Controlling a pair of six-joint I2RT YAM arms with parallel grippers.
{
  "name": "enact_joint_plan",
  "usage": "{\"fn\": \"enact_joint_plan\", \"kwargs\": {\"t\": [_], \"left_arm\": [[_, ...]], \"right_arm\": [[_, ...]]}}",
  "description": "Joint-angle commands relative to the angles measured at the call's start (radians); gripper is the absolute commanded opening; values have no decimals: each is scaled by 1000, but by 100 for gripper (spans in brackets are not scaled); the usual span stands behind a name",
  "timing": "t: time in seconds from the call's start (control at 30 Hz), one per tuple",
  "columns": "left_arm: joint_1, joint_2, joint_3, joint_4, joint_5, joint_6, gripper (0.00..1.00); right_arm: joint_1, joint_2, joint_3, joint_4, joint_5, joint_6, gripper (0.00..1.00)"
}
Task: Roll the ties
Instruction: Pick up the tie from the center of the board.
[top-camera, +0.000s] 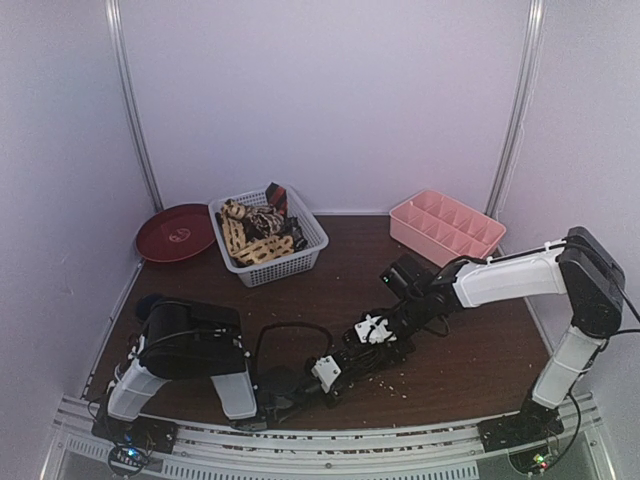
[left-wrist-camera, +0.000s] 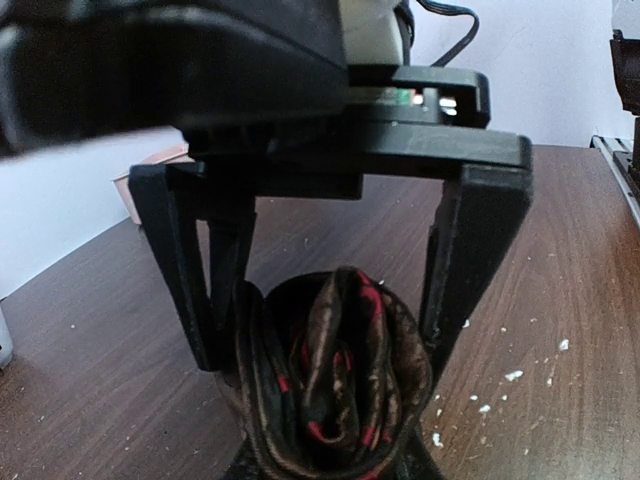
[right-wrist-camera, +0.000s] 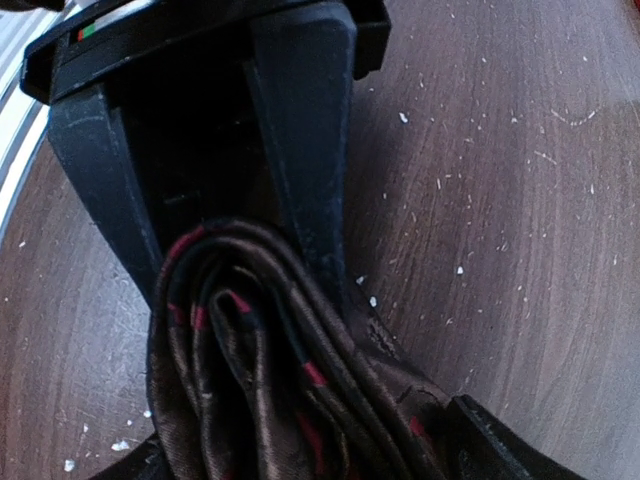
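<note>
One tie (top-camera: 348, 358), dark brown with small red marks, is wound into a thick roll low over the table's near middle, between both grippers. In the left wrist view the roll (left-wrist-camera: 340, 390) fills the gap of my left gripper (left-wrist-camera: 335, 350), which is shut on it, both fingers pressed to its sides. My right gripper (right-wrist-camera: 240, 285) meets it from the other side with its jaws wide. The roll (right-wrist-camera: 260, 390) sits at their tips, against both fingers (right-wrist-camera: 305, 180). More ties (top-camera: 262, 232), tan-and-cream and dark, lie heaped in the basket. From above, my left gripper (top-camera: 338, 366) and right gripper (top-camera: 358, 348) nearly touch.
A white lattice basket (top-camera: 312, 240) stands at the back middle, a dark red plate (top-camera: 175, 232) to its left and a pink compartment tray (top-camera: 447, 227) at the back right. White crumbs (top-camera: 385, 380) are scattered on the brown table. A black cable (top-camera: 290, 332) loops by my left arm.
</note>
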Motion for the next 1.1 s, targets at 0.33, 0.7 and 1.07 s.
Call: {"fn": "enact_joint_plan", "kwargs": {"t": [0.33,0.7,1.07], "left_arm": [[-4,55,-44,128,43,22,24],[-5,59,-37,121,33,27,24],[-4,51,-55,138,-2,33,25]], "right_arm": [[7,14,-28,76,-4,21,70],[19,46,12,-3,-46,-15,70],[19,19,-17,36,-59,30,44]]}}
